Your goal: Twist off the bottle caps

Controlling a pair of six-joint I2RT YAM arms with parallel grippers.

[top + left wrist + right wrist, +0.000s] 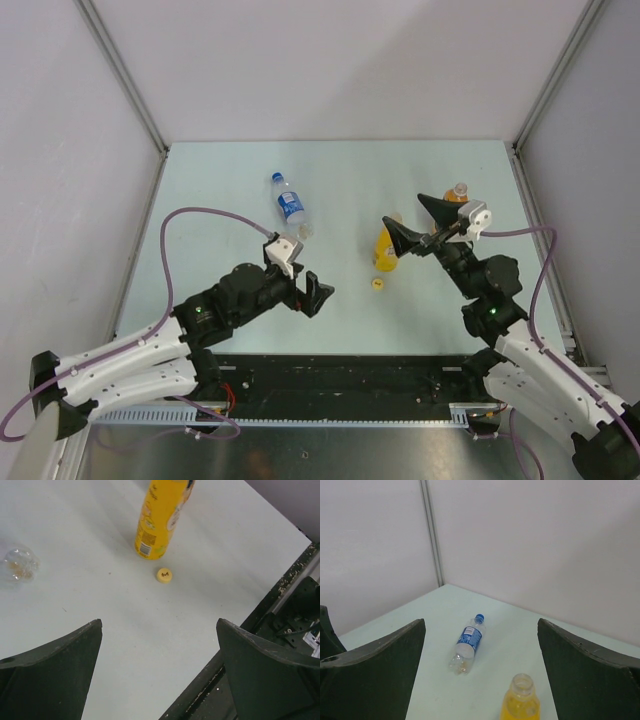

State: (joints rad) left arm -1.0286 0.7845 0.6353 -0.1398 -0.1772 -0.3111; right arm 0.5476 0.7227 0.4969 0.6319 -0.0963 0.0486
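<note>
Yellow cap (164, 575) lies loose on the desk (75, 580), just beside its upright yellow bottle (160, 520) (one done). Upper left of the overhead view, the clear bottle (290, 207) lies flat, blue cap (479, 617) on and pointing up-left. The orange bottle (456, 194) looks capped. My left tool (159, 625) and right tool (405, 212) gape wide, empty.

Nothing readable here: print on the yellow bottle (160, 517) is blurred, the yellow cap (164, 575) carries an illegible dark mark, the clear bottle (468, 642) label is too small
</note>
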